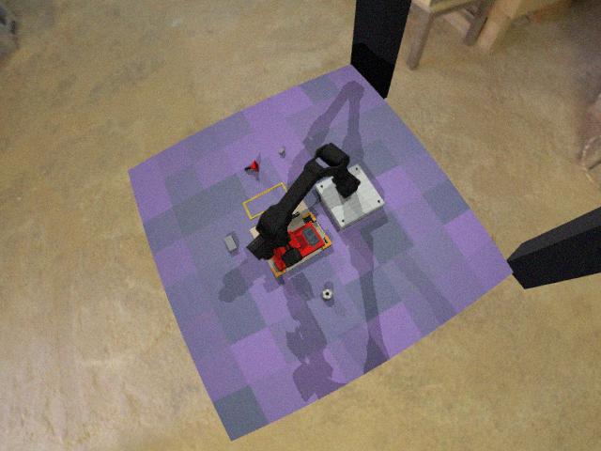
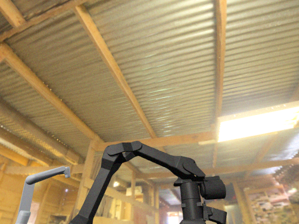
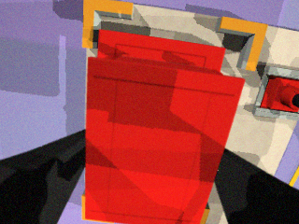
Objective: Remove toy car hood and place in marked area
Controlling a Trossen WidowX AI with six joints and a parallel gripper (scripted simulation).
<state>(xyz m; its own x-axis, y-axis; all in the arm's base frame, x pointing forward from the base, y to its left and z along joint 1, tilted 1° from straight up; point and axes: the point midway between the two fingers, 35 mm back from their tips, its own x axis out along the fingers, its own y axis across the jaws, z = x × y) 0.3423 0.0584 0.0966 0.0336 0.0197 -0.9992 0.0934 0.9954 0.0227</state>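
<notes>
The red hood (image 3: 149, 154) fills the middle of the wrist view, raised above the toy car (image 1: 311, 236) (image 3: 161, 44). My gripper (image 3: 152, 144) is shut on the hood, with one black finger at each side edge. In the top view the gripper (image 1: 284, 247) is over one end of the car, and the arm hides part of the car. The car sits on a beige board (image 3: 252, 135) with orange corner brackets. The marked area (image 1: 263, 193) is a yellow outline on the table beside the board. The exterior view shows the arm, not the fingers.
A grey block (image 1: 231, 241), a white ring (image 1: 327, 293), a red funnel-like piece (image 1: 254, 165) and a small grey piece (image 1: 281, 151) lie around the board. A white plate (image 1: 334, 209) lies beneath the arm base. A grey-framed recess (image 3: 258, 112) is beside the car.
</notes>
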